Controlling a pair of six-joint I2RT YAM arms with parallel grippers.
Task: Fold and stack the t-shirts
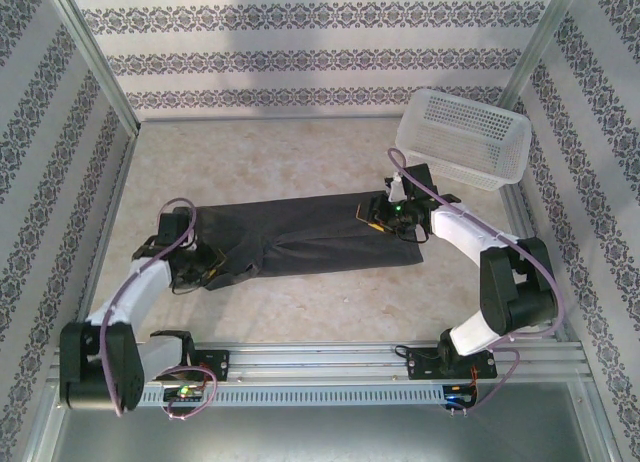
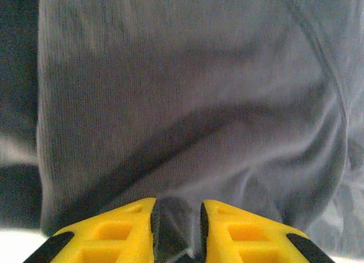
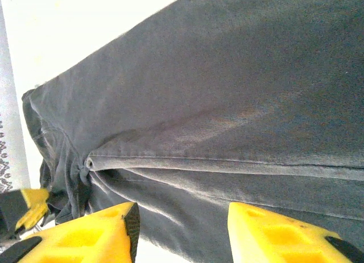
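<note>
One shirt [image 1: 310,232] lies across the middle of the table [image 1: 300,152] as a long strip running left to right, so I judge the lengthwise fold is done. My left pincer [image 2: 177,209] sits at the strip's left end, part open above the cloth, holding nothing. My right pincer [image 3: 182,217] is low over the right end with its jaws apart, gripping nothing. By my reckoning the crosswise folds are not yet made and no stack is begun. The basket [image 1: 465,137] stands far right, just beyond the shirt.
</note>
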